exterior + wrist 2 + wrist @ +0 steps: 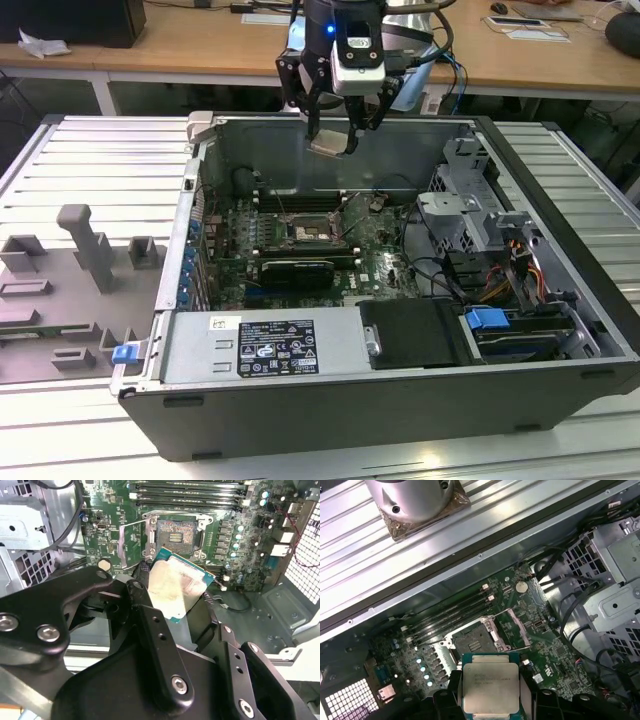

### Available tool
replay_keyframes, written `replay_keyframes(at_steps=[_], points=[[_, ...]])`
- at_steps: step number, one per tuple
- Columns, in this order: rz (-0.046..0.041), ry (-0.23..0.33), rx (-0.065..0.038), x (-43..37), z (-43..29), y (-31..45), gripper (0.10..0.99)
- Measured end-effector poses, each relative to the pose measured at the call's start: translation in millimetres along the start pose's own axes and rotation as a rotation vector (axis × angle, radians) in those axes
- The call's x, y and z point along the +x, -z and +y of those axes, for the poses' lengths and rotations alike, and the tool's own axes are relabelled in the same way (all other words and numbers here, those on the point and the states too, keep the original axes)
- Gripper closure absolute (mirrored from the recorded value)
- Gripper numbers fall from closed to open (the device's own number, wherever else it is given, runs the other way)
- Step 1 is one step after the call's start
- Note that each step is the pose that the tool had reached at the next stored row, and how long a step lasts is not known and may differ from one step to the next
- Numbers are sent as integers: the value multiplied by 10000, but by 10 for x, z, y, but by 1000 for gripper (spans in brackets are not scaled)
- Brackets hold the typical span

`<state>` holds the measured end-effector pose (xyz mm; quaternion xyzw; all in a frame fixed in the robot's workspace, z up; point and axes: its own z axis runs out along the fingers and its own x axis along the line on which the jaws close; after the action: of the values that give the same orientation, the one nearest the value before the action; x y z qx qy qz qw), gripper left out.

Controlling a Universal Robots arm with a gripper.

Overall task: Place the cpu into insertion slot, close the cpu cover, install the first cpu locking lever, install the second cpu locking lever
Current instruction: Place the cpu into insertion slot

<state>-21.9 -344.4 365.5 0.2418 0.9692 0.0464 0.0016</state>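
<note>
The cpu (490, 690) hangs in the jaws above the case (400, 410).

Matt silvery metal-topped cpu (491, 686)

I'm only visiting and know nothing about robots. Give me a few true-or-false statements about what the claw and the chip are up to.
1. The claw grips the cpu by its edges. True.
2. The cpu already sits in the insertion slot. False: the slot is empty, and the chip hangs above the board.
3. The cpu cover is shut over the slot. False: it is swung open beside the slot.
4. The computer case is open, with its motherboard exposed. True.
</note>
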Motion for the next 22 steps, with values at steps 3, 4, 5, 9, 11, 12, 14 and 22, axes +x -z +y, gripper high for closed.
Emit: replay_keyframes(at_steps=[3, 4, 5, 9, 11, 12, 14, 22], points=[[-21, -228, -4, 0, 0, -1, 545], [-28, -310, -6, 0, 0, -1, 545], [-35, -389, -7, 0, 0, -1, 545], [-54, -587, -10, 0, 0, -2, 545], [-61, -667, -13, 0, 0, -2, 545], [-67, -733, -14, 0, 0, -3, 545], [-75, -827, -16, 0, 0, -3, 545], [-108, -1178, -22, 0, 0, -4, 545]])
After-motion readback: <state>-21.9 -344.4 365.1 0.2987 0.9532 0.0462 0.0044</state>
